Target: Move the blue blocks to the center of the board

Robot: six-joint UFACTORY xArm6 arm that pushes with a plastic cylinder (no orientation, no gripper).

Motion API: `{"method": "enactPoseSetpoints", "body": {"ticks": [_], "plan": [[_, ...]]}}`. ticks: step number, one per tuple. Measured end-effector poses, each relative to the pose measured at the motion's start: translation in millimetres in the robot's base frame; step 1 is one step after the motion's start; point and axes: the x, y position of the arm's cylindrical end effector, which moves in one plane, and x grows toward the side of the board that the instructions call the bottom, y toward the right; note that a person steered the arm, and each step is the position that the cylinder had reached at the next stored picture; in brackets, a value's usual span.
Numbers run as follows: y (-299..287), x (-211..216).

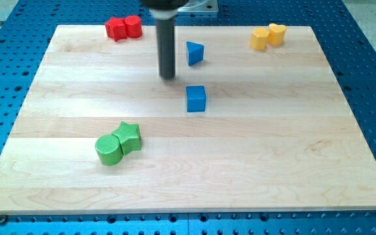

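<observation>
A blue cube [196, 98] sits near the middle of the wooden board [273, 143]. A blue triangular block [194, 53] lies above it, toward the view's top. My tip [168, 76] is the lower end of the dark rod. It rests on the board to the left of both blue blocks, about level between them, and touches neither.
Two red blocks [123, 28] sit touching at the top left edge. Two yellow blocks [267, 36] sit touching at the top right. A green star [130, 135] and a green cylinder [108, 149] sit touching at the lower left. A blue perforated table surrounds the board.
</observation>
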Motion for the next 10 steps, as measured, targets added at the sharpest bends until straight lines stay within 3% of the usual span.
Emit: {"method": "enactPoseSetpoints", "body": {"ticks": [1,2,3,5,10], "plan": [[-34,-51],[13,-108],[83,-96],[49,13],[52,13]]}}
